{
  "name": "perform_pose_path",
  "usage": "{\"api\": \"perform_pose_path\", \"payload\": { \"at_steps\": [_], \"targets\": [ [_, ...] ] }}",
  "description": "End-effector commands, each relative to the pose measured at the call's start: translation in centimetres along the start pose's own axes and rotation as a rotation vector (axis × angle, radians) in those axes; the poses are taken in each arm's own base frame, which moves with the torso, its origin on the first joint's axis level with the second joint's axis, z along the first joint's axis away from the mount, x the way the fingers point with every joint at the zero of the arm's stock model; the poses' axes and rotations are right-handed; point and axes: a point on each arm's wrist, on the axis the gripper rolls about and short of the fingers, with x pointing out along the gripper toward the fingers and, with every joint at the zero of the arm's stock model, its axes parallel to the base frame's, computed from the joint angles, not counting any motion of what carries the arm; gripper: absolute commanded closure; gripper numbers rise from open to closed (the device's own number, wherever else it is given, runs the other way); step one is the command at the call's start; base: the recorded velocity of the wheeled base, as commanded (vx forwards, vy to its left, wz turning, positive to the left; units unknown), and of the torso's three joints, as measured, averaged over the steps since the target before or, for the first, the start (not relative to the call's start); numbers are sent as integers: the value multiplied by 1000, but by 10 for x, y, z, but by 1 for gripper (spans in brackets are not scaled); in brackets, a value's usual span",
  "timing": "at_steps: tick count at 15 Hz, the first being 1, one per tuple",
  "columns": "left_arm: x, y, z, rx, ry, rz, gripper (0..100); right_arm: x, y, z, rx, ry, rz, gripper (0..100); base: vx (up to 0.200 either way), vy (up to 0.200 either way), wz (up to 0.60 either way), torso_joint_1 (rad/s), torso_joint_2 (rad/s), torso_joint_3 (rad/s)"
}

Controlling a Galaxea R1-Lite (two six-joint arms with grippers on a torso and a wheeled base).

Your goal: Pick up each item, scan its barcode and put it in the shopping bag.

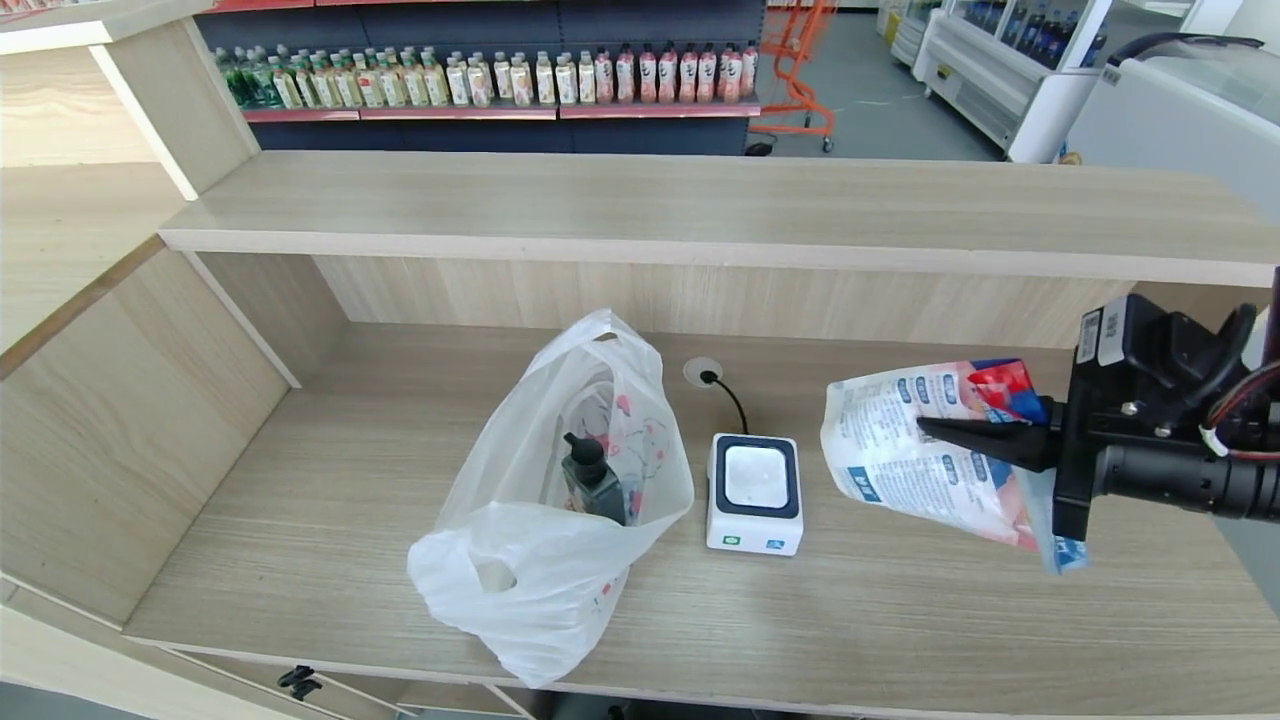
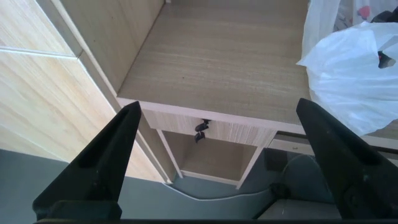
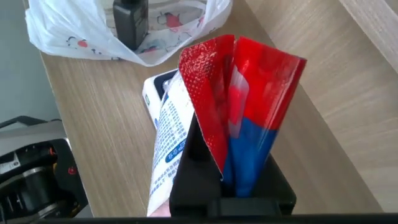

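Scanning is pending: right end effector (image 1: 932, 430) is clamping a printed pouch (image 1: 900, 475) just beside the scanner (image 1: 755, 490); beyond, the shopping bag (image 1: 530, 575) is holding a dark bottle (image 1: 595, 482); left end effector (image 2: 219, 107) is gaping apart

Wooden counter (image 1: 300, 520), raised ledge (image 1: 700, 210), drinks shelf (image 1: 500, 85), grey floor (image 1: 880, 110)

Head view down over counter (image 1: 330, 540), both wrist views share shopping bag (image 1: 540, 590)
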Motion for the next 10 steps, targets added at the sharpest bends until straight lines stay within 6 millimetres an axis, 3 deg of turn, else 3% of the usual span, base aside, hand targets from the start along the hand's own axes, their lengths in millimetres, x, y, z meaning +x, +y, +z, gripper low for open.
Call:
{"api": "perform_pose_path", "payload": {
  "at_steps": [1,6,10],
  "targets": [
    [0,0,0,0,0,2,0,10,-1,-9,29,1,49,100,0,0,0,0,0,0],
    [0,0,0,0,0,2,0,34,2,-25,44,17,131,100,0,0,0,0,0,0],
    [0,0,0,0,0,2,0,62,-14,-38,-14,6,168,100,0,0,0,0,0,0]
  ]
}}
